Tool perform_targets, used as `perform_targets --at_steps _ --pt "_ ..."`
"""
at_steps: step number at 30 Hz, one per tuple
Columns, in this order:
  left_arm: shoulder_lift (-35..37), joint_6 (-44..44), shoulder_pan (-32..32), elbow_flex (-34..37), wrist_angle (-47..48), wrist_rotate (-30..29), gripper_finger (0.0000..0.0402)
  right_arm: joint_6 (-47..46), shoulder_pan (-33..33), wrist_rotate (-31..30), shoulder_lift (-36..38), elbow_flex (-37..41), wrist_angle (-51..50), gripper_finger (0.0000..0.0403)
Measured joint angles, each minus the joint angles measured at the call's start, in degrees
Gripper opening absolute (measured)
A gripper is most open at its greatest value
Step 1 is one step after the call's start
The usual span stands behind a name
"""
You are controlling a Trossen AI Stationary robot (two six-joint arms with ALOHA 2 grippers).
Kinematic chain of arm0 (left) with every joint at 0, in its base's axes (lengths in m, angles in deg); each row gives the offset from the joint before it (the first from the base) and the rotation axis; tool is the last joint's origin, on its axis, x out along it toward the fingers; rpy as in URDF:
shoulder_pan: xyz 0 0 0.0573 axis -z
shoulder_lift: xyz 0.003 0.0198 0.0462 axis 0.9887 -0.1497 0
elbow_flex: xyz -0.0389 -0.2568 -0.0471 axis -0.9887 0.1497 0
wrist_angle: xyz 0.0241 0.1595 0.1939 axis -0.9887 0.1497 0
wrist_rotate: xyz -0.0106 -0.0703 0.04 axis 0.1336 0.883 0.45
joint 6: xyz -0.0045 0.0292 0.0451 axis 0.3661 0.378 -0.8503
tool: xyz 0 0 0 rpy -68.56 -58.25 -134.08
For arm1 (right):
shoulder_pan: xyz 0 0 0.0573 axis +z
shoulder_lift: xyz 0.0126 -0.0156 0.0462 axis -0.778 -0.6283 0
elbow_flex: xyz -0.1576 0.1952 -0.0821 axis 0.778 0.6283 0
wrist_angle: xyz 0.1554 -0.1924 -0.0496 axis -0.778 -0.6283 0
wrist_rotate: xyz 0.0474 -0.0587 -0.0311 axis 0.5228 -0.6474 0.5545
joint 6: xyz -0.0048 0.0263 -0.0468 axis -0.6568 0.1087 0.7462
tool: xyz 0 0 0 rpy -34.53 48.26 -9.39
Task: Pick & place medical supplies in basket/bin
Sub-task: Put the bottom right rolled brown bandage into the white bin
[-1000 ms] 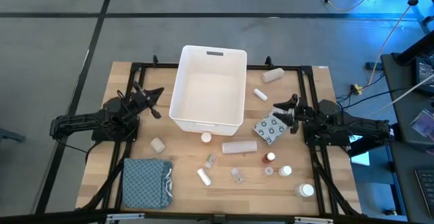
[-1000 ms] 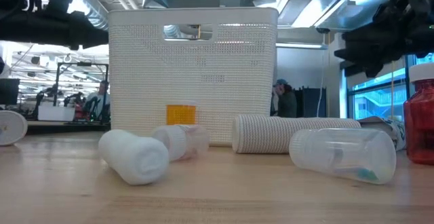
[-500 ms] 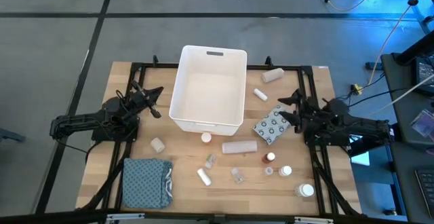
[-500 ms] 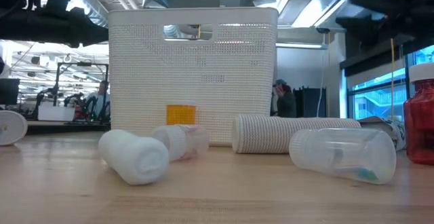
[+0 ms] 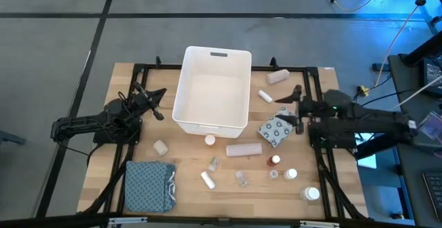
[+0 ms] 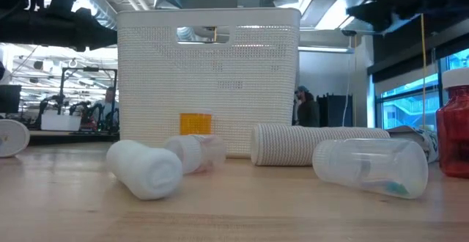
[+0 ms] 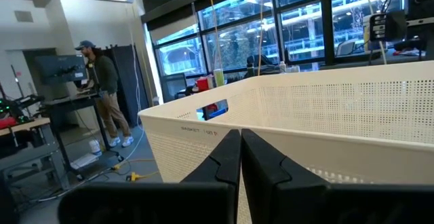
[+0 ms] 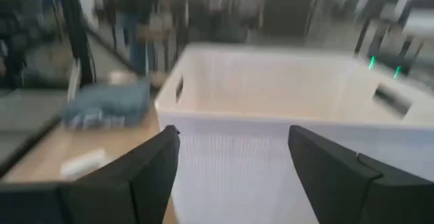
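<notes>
The white bin stands toward the far middle of the wooden surface, its slot handle on the far short side, and nothing shows inside it from above. The right end effector hangs just to the right of the bin with its fingers spread wide and nothing between them; it sits high above the grey dotted packet, and the wrist view looks straight at the bin's wall. The left end effector waits at the bin's left side, its two fingers pressed together and empty. The supplies lie scattered on the surface: a beige bandage roll just in front of the bin, another roll near the far right corner, a third to the left, a small white bottle beside the bin, a white-capped red bottle, clear vials and white bottles nearer the front edge. A folded blue-grey cloth lies at the front left. In the low view a clear vial and a white bottle lie on their sides in front of the bin.
</notes>
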Motion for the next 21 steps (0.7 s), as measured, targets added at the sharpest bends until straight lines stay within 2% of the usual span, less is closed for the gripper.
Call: perform_targets --at_steps 5,9,18,21 --pt "0.01 0.01 0.0 -0.02 0.0 0.0 0.0007 -0.07 3.01 -0.02 -14.15 -8.68 -9.75 0.0277" --pt "0.01 0.13 0.0 0.0 0.01 0.0 0.0005 -2.3 6.23 -2.55 -23.73 -13.16 -14.98 0.0277" --pt "0.01 0.12 0.0 0.0 0.02 0.0 0.0006 -12.08 14.73 -3.1 -39.98 -14.88 -15.39 0.0277" --pt "0.0 0.11 0.0 0.0 0.01 0.0 0.0006 -12.23 17.2 -5.75 -44.29 -14.88 -14.21 0.0277"
